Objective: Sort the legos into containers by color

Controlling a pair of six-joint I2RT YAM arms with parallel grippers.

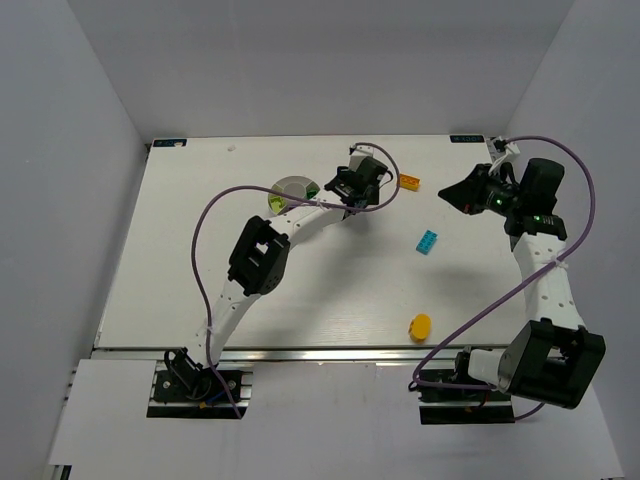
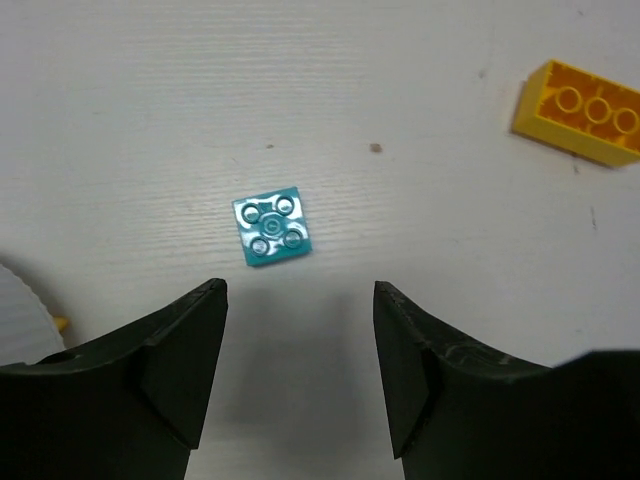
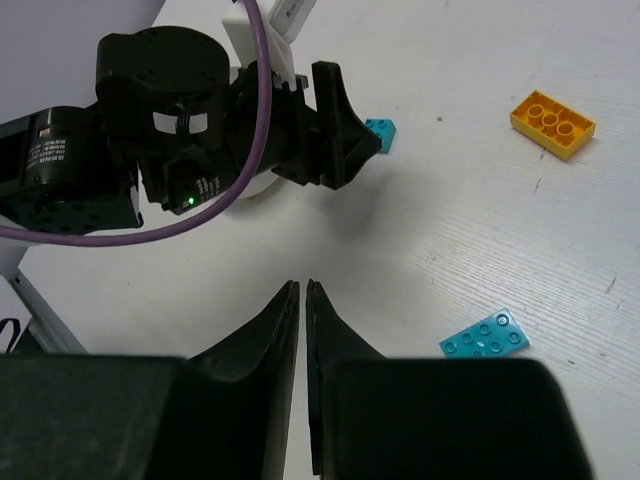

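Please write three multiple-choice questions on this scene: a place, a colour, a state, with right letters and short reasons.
1. Where is the small teal brick? A on the table ahead of the left tool; B clamped in it; C stacked on another brick.
2. Left wrist view: which colour is the corner brick? A purple; B orange-yellow; C red.
3. How is the right tool? A open; B holding a brick; C shut, empty.
1 A: it lies free before open fingers. 2 B: both wrist views show it. 3 C: fingers almost meet, nothing between.

The left arm reaches forward and inward, the left gripper spread wide. The right gripper is pressed fully closed
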